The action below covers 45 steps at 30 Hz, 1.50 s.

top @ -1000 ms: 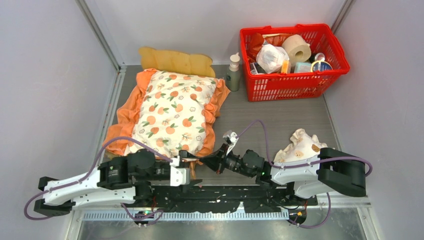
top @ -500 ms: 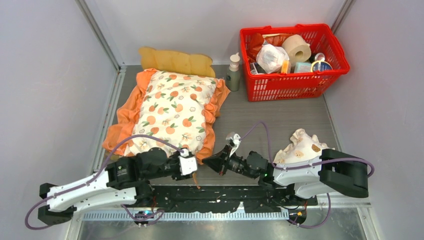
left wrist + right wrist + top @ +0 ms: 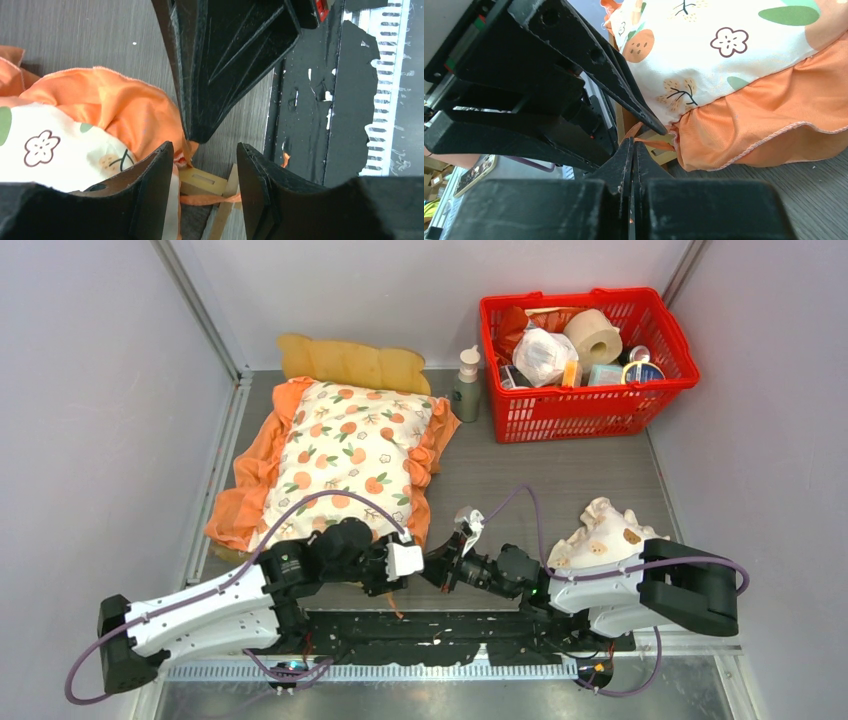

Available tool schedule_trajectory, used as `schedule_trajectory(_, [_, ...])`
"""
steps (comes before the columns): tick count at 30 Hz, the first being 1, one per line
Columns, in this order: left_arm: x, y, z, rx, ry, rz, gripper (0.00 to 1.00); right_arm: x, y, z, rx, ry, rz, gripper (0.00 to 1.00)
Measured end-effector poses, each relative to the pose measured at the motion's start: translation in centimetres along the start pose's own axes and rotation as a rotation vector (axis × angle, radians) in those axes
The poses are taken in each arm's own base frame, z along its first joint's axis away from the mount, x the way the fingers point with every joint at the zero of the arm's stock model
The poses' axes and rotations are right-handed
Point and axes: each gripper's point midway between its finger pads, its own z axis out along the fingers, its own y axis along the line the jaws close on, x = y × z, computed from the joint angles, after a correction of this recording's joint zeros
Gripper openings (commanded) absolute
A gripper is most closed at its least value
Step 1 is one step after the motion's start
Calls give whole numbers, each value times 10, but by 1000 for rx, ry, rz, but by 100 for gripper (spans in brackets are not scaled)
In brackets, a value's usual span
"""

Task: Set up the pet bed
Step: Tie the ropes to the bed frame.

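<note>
The pet bed shows its wavy light-wood headboard (image 3: 345, 360) at the back left, and one corner post (image 3: 202, 181) shows in the left wrist view. An orange-print cushion (image 3: 350, 455) with orange ruffles covers the frame. At the cushion's near right corner my right gripper (image 3: 432, 570) (image 3: 633, 145) is shut on a thin orange ribbon (image 3: 655, 145) of the cushion. My left gripper (image 3: 408, 566) (image 3: 204, 150) faces it, open. Its fingers (image 3: 150, 190) straddle the post and the ribbon (image 3: 210, 199) without visibly touching them.
A small cream frilled pillow (image 3: 600, 530) with brown spots lies at the near right, partly under the right arm. A red basket (image 3: 585, 408) full of items stands at the back right, with a pump bottle (image 3: 466, 385) next to it. Grey walls close both sides.
My left arm has come down to the cushion's near corner, and its jaws have narrowed. The right gripper stayed shut and shifted slightly right.
</note>
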Motion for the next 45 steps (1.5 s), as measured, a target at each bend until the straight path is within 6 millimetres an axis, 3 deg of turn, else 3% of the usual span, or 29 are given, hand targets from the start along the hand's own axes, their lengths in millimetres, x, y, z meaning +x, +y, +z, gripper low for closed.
schedule_trajectory(6, [-1, 0, 11, 20, 6, 5, 43, 1, 1, 0, -7, 4, 0, 5])
schedule_trajectory(9, [-4, 1, 12, 17, -5, 9, 22, 1, 2, 0, -11, 7, 0, 5])
schedule_trajectory(11, [-6, 2, 12, 14, -13, 11, 4, 1, 2, 0, -12, 8, 0, 10])
schedule_trajectory(12, [-5, 2, 12, 11, -10, 13, 0, 1, 2, 0, -11, 8, -2, 16])
schedule_trajectory(13, [-4, 3, 12, 5, -7, 13, 0, 1, 1, -1, -9, 6, -5, 19])
schedule_trajectory(16, [-2, 7, 9, -14, -3, 17, 0, -7, 4, -1, -17, -15, 5, 45])
schedule_trajectory(18, [-1, 9, 7, -24, -6, 12, 0, -18, 11, -3, -35, -49, 12, 54])
schedule_trajectory(22, [0, 13, 1, -57, -29, -14, 0, -44, 26, -15, -39, -143, 11, 60])
schedule_trajectory(25, [1, 13, -3, -69, -48, -21, 0, -47, 31, -23, -21, -166, -5, 62])
schedule_trajectory(28, [3, 12, -5, -75, -61, -35, 0, -31, 24, -26, 19, -138, -24, 66])
schedule_trajectory(33, [3, 10, -8, -80, -78, -51, 0, 16, 4, -25, 101, 1, -104, 68])
schedule_trajectory(45, [2, 9, -10, -81, -93, -59, 0, 104, -3, 4, 75, 214, -238, 70])
